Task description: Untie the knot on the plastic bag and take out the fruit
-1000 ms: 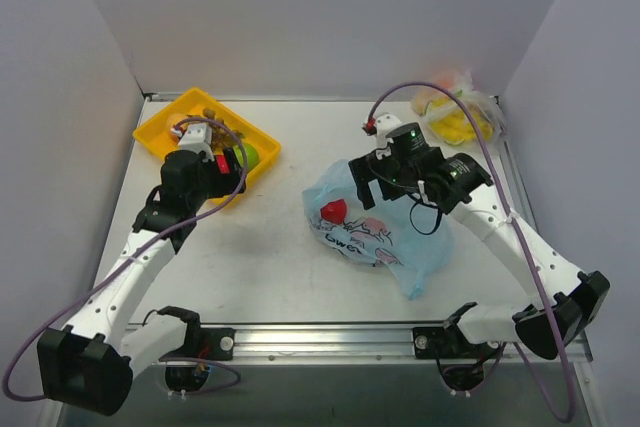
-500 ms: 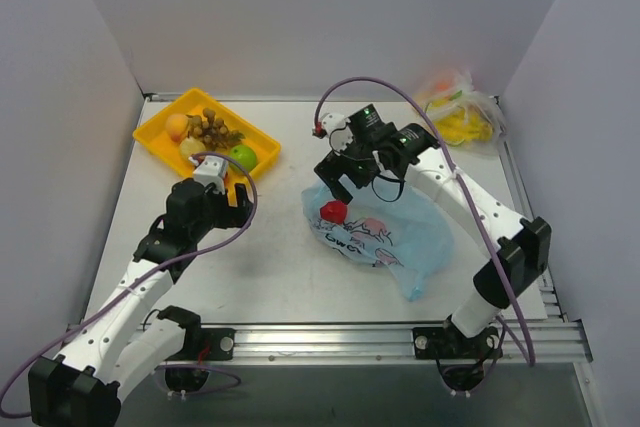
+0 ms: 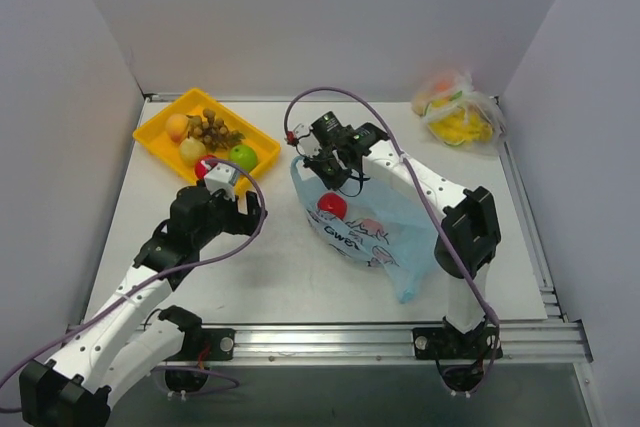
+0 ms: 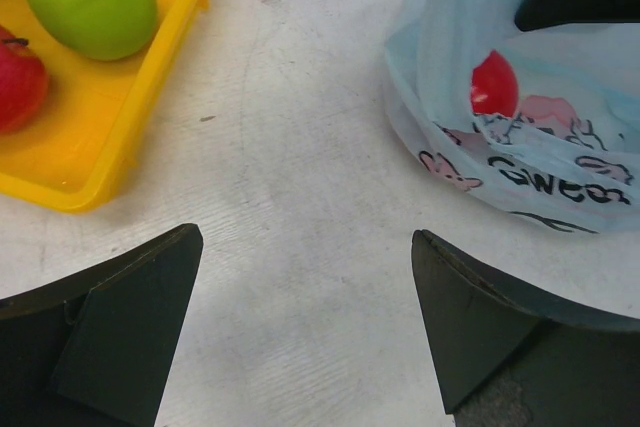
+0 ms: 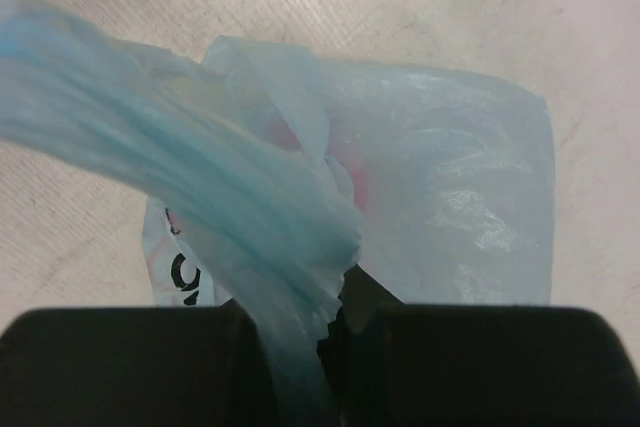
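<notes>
**Both arms moved; bag gripped**

Your left tool (image 4: 305, 242) has drawn back from the yellow tray (image 3: 158, 141) and hangs spread wide over the worktop (image 3: 270, 277). Your right tool (image 5: 330, 319) has swung left and is clenched on the plastic bag (image 3: 395, 232) mid-worktop, with a red apple (image 3: 331, 205) inside.

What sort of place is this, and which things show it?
Probably a robot test bench: a left arm and right arm bolted at a table's edge, plain walls boxing it in, and staged props, a yellow tray of fruit and a plastic bag.
</notes>
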### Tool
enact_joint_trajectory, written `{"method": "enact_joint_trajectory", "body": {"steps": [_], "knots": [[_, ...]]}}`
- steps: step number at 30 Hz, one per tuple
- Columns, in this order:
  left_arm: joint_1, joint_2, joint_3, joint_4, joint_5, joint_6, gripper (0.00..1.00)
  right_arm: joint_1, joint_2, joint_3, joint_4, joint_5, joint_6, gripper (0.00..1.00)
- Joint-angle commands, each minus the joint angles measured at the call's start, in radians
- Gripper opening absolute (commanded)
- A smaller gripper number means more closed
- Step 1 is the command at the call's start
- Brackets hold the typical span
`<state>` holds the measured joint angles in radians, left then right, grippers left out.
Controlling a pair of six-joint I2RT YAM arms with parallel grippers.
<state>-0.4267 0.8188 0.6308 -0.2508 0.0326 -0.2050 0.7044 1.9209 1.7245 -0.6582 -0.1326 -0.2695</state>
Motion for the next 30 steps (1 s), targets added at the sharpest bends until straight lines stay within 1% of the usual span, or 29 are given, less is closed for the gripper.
{"method": "enact_joint_trajectory", "body": {"steps": [1, 5, 6, 7, 8, 9, 10, 15, 17, 18, 19, 20, 21, 22, 24, 25, 28, 30], "knots": [[-0.046, -0.056, 0.020, 0.061, 0.038, 0.003, 0.97, 0.041, -0.104, 0.043, 0.029, 0.120, 0.093, 0.00], [-0.131, -0.102, 0.052, 0.062, 0.015, -0.036, 0.97, 0.072, -0.184, 0.014, 0.029, 0.269, 0.220, 0.00], [-0.183, -0.110, 0.056, 0.064, 0.006, -0.045, 0.97, 0.078, -0.209, 0.006, 0.028, 0.290, 0.269, 0.00], [-0.210, -0.112, 0.063, 0.068, -0.020, -0.062, 0.97, 0.087, -0.230, -0.012, 0.028, 0.316, 0.300, 0.00], [-0.243, -0.112, 0.066, 0.070, -0.025, -0.069, 0.97, 0.090, -0.230, -0.022, 0.026, 0.317, 0.329, 0.00], [-0.274, -0.107, 0.069, 0.073, -0.058, -0.074, 0.97, 0.092, -0.247, -0.032, 0.025, 0.315, 0.373, 0.00], [-0.344, -0.095, 0.066, 0.077, -0.081, -0.080, 0.97, 0.093, -0.255, -0.040, 0.025, 0.311, 0.395, 0.00], [-0.536, -0.012, 0.067, 0.125, -0.262, -0.094, 0.97, 0.099, -0.260, -0.091, 0.025, 0.291, 0.427, 0.00], [-0.587, 0.043, 0.073, 0.169, -0.283, -0.111, 0.97, 0.098, -0.254, -0.098, 0.025, 0.286, 0.434, 0.12], [-0.598, 0.061, 0.073, 0.191, -0.290, -0.117, 0.97, 0.099, -0.247, -0.101, 0.023, 0.284, 0.434, 0.21], [-0.604, 0.098, 0.075, 0.234, -0.298, -0.126, 0.97, 0.099, -0.246, -0.108, 0.025, 0.295, 0.434, 0.39], [-0.612, 0.115, 0.075, 0.240, -0.298, -0.137, 0.97, 0.099, -0.246, -0.109, 0.025, 0.304, 0.431, 0.46], [-0.618, 0.135, 0.079, 0.283, -0.298, -0.140, 0.97, 0.098, -0.252, -0.114, 0.025, 0.317, 0.429, 0.52], [-0.623, 0.173, 0.083, 0.313, -0.300, -0.145, 0.97, 0.098, -0.258, -0.124, 0.023, 0.339, 0.429, 0.64], [-0.638, 0.215, 0.101, 0.335, -0.293, -0.152, 0.97, 0.095, -0.282, -0.141, 0.022, 0.363, 0.426, 0.75], [-0.644, 0.255, 0.109, 0.356, -0.292, -0.151, 0.97, 0.092, -0.293, -0.166, 0.017, 0.373, 0.426, 0.82], [-0.675, 0.327, 0.133, 0.401, -0.283, -0.146, 0.97, 0.083, -0.347, -0.216, 0.003, 0.401, 0.434, 0.90], [-0.685, 0.359, 0.139, 0.421, -0.273, -0.145, 0.97, 0.078, -0.396, -0.267, -0.009, 0.413, 0.453, 0.91]]}}
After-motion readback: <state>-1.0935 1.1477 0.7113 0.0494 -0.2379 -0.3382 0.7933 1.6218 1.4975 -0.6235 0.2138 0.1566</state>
